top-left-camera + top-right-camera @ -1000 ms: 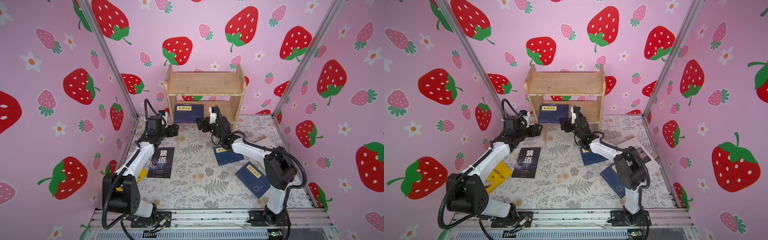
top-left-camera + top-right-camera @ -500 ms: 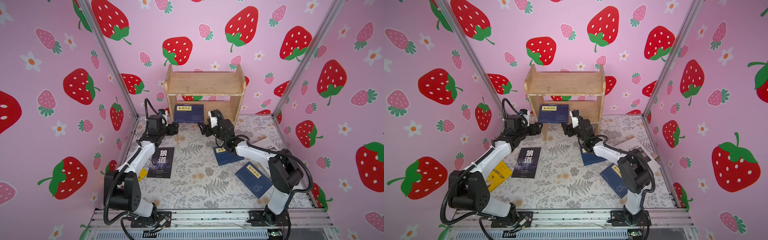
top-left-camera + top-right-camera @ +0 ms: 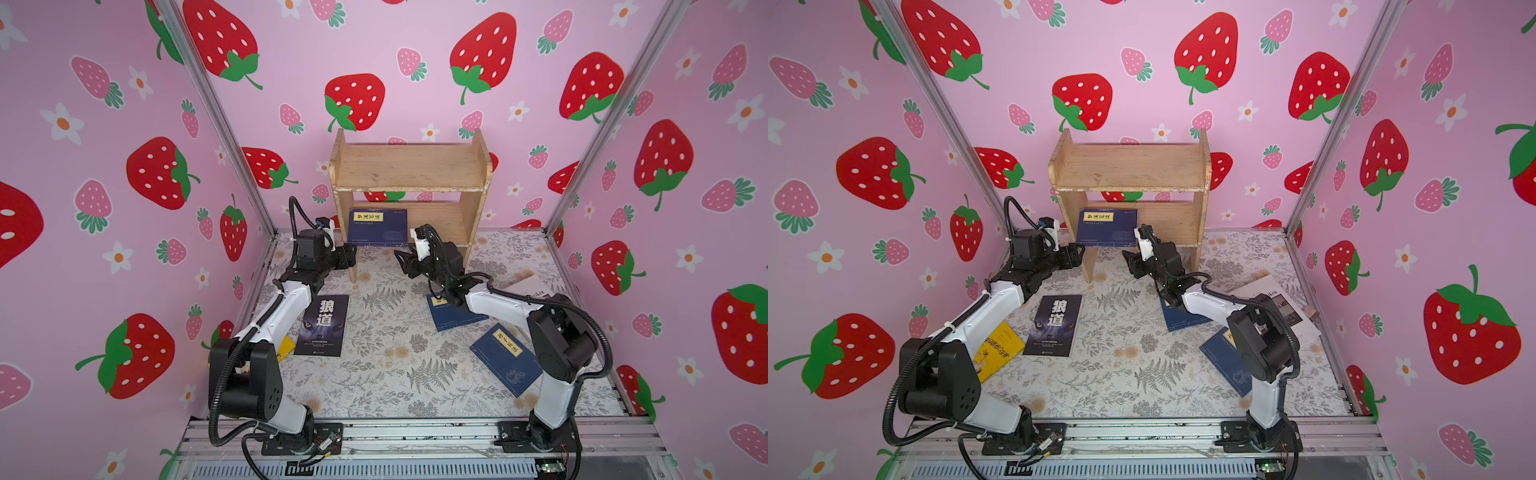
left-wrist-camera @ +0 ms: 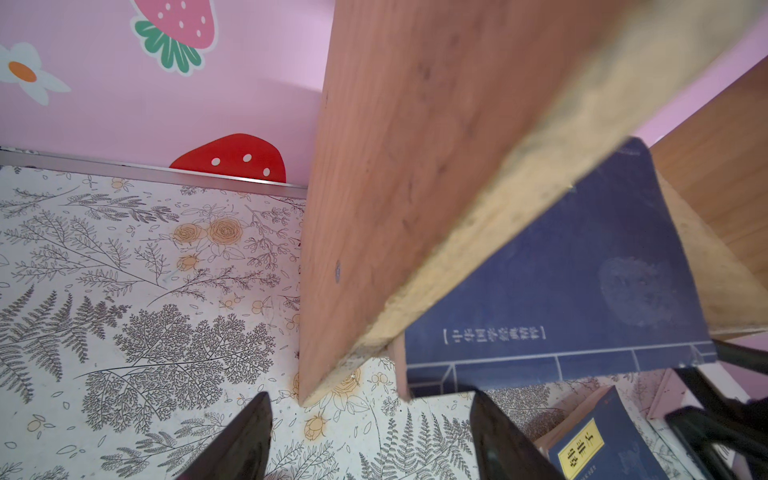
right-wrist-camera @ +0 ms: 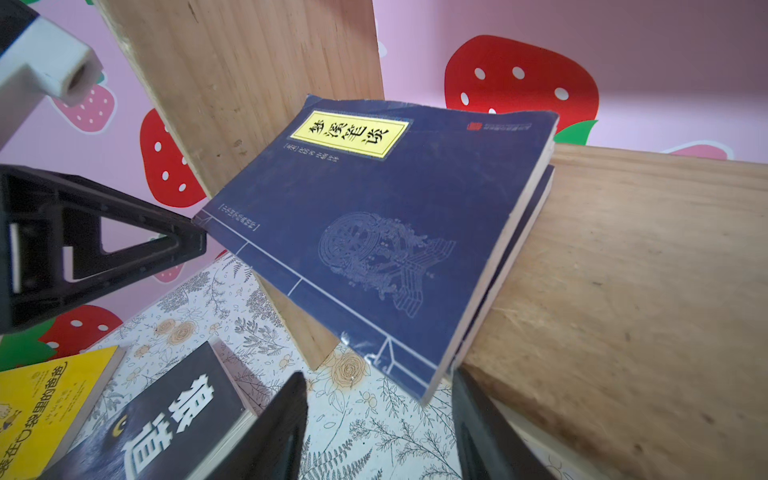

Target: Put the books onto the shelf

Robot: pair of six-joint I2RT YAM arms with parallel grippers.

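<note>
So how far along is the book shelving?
Done: navy pair stacked on the shelf, lower tier, overhanging its front. In hand: nothing; left gripper and right gripper open nearby. Left on the table: black book, yellow book, white book, two loose navy books.

right hand (image 3: 401,262) drawn back and lower from the front of the shelf (image 3: 409,166), jaws narrower yet apart, just short of the navy book (image 3: 378,226) overhanging the shelf, left hand (image 3: 351,255) jaws slightly narrower beside the shelf
</note>
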